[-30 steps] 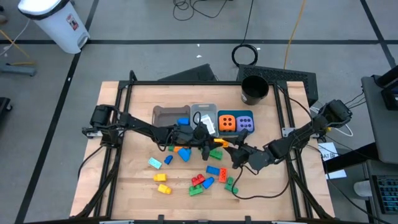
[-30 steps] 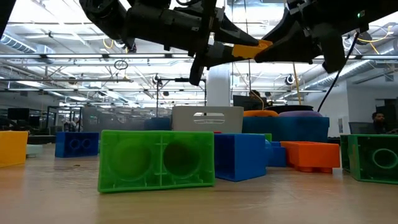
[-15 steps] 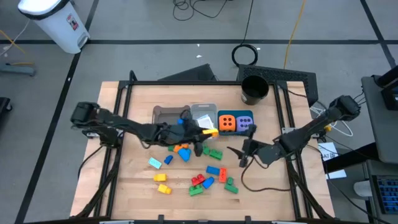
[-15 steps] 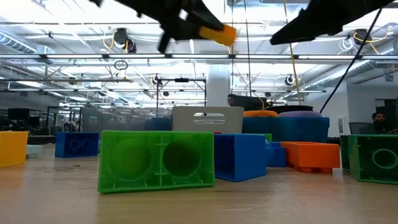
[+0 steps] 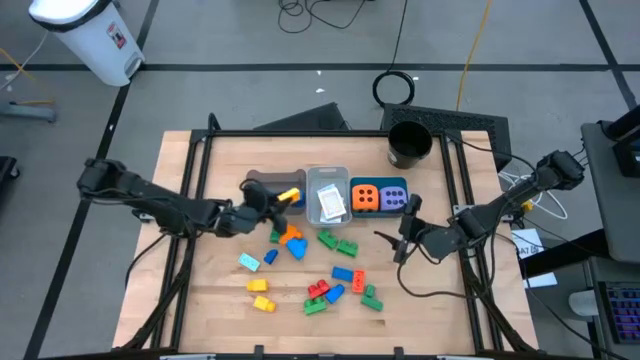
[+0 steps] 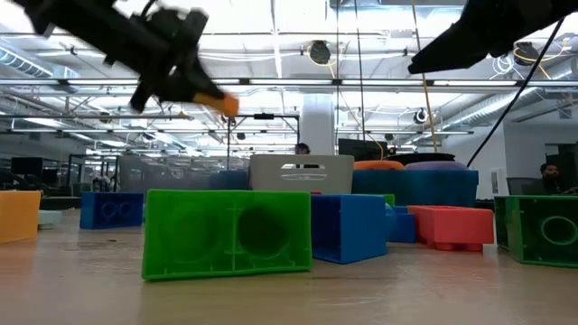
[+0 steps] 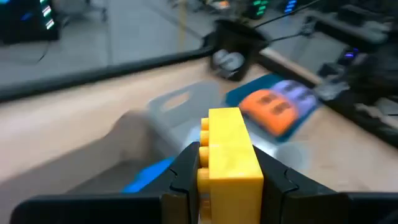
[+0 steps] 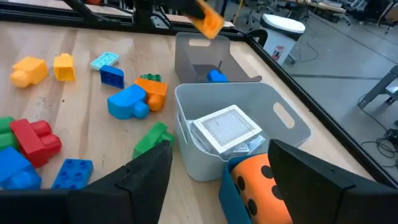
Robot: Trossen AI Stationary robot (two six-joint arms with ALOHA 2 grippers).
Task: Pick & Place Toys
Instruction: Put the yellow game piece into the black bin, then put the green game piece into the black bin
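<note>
Above the grey bin [image 5: 268,186], the left gripper [image 7: 225,163] pinches a yellow brick [image 7: 230,149] by its sides. Let go off-centre, it may clip the bin's rim and bounce onto the tabletop [image 5: 220,270]. The right gripper [image 8: 214,180] hangs spread wide beside the teal bin [image 5: 395,186], carrying nothing.

Left gripper [image 7: 227,180] clamped; right gripper [image 8: 214,171] agape.
</note>
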